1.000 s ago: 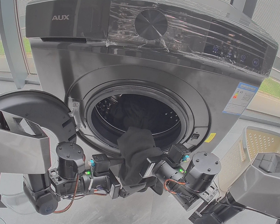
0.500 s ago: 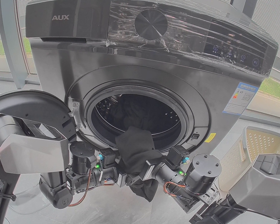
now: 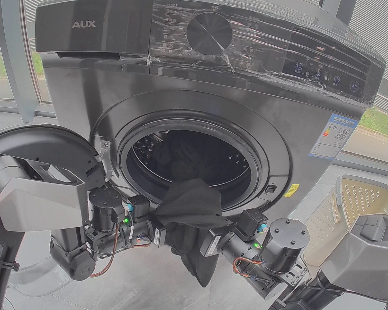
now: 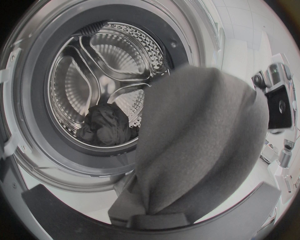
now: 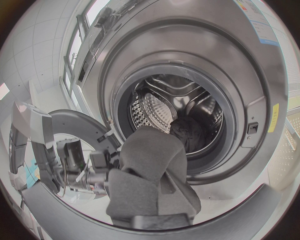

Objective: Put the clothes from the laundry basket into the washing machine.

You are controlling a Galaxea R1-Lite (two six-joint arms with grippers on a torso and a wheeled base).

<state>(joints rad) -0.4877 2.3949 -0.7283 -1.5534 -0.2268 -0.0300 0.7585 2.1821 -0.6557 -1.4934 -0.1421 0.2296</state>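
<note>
A dark garment (image 3: 190,206) is seen draped over the lower lip of the washing machine (image 3: 91,90), at six o'clock on the round opening as viewed from the head camera. Its upper part is spread tent-like across the rim, and a loose tail hangs down toward the tiled floor (image 3: 154,294).

The garment is held from both sides. The left gripper (image 3: 160,232) is placed at about eight o'clock of the cloth and is closed down onto its edge. The right gripper (image 3: 208,242) is set at about four o'clock and is likewise clamped on the fabric. In each wrist view the grey cloth rises from between the closed jaws and folds over them, so little of the fingers can be made out.

Inside the drum (image 4: 93,62), a bundle of dark clothes (image 4: 104,125) lies against the lower part of the perforated wall, beyond the draped garment and apart from it.

The door (image 3: 33,144) is swung fully open at nine o'clock of the opening. The laundry basket (image 3: 367,193), pale and perforated, stands at three o'clock of the machine, just beside its front corner.
</note>
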